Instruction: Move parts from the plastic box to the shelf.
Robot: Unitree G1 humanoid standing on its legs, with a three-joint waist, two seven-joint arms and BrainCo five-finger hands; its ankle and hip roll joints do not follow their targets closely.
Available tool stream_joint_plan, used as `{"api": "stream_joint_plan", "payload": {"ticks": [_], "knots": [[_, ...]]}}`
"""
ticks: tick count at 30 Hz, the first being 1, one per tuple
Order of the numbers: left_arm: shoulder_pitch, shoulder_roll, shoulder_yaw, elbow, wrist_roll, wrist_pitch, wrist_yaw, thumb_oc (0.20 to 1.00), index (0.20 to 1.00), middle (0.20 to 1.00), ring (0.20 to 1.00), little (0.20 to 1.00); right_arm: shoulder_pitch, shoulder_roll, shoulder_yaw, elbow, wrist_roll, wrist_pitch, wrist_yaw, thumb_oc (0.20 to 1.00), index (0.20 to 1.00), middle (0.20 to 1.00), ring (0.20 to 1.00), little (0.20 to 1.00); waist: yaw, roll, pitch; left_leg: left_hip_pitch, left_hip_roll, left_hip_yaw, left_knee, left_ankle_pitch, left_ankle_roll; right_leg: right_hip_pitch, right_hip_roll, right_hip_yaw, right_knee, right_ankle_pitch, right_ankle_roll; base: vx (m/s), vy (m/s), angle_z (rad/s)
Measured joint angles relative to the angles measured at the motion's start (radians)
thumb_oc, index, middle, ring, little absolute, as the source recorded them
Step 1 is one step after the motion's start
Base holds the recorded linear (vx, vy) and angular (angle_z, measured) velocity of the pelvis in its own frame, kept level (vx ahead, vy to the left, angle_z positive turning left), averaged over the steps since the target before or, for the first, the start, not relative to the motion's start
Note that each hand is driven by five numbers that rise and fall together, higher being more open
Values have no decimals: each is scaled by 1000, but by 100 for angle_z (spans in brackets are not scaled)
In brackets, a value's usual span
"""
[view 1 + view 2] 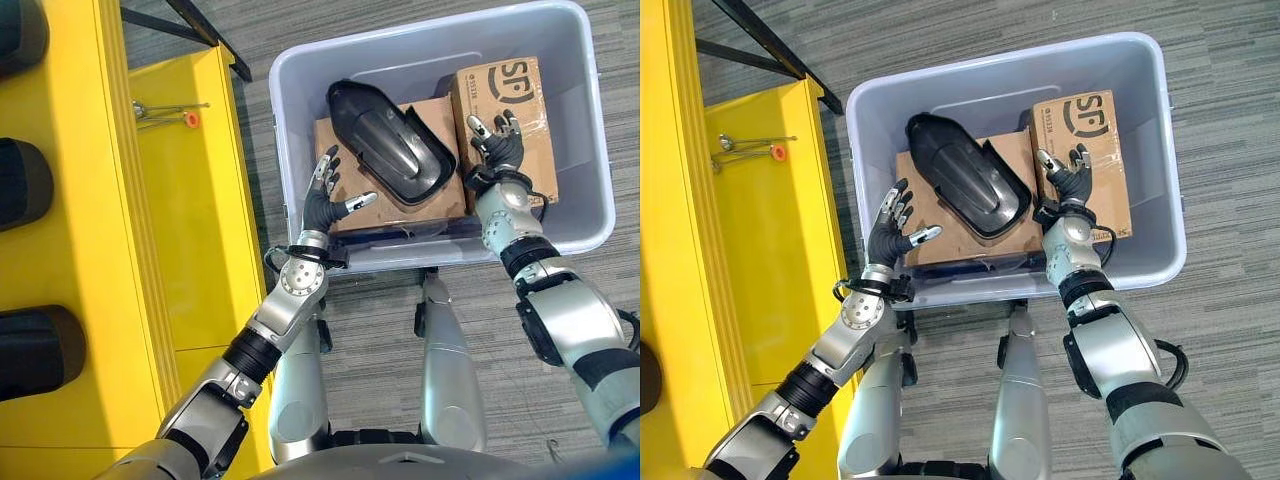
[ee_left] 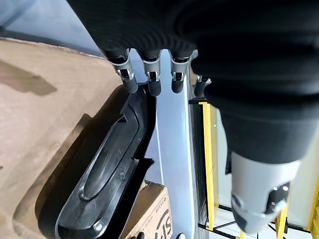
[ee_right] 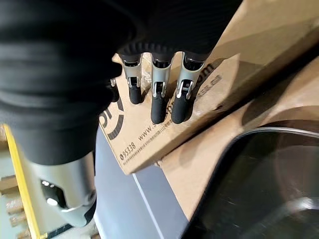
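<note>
Black moulded part (image 1: 387, 140) lying aslant on the flat cardboard box (image 1: 345, 175) inside the grey plastic box (image 1: 585, 150), beside a second, printed carton (image 1: 505, 120). Left robot hand (image 1: 327, 195) open over the near left side of the part, right robot hand (image 1: 497, 140) open above the printed carton, neither gripping anything. Probably the reach-in step, grasp not yet made. Next: closing both from either side of the part, lifting clear of the rim, then swinging left to the yellow shelf (image 1: 185, 200).

Part (image 1: 388, 140) on cardboard boxes (image 1: 510, 125) in plastic box (image 1: 590, 190), shelf (image 1: 185, 250) left
</note>
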Motion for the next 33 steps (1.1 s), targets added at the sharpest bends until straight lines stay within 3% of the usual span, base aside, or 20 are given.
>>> {"api": "stream_joint_plan", "payload": {"ticks": [13,17,22,33], "knots": [[24,-6,43,-1,10,1,21,1000,1000,1000,1000,1000,143,55,100,-322,-12,14,0,1000,1000,1000,1000,1000,-24,-20,-3,-24,7,-8,12,1,0,-10,5,-8,-1,-1,2,-1,1,1],[24,-2,62,-1,11,0,24,1000,1000,1000,1000,1000,145,67,100,-377,-12,9,3,1000,1000,1000,1000,1000,-25,-48,9,-25,7,-7,12,0,0,-10,6,-8,-2,0,2,0,0,0],[31,5,63,-1,11,0,24,1000,1000,1000,1000,1000,145,67,107,-396,-16,0,9,1000,1000,1000,1000,1000,-24,-77,26,-27,7,-8,12,0,-1,-10,6,-9,-3,2,1,0,0,0],[48,15,80,-2,12,-2,23,1000,1000,1000,1000,1000,90,71,123,-287,-51,2,8,1000,1000,1000,1000,1000,-17,-80,37,-40,8,-8,13,-4,-1,-23,5,-10,-3,1,1,0,0,0]]}}
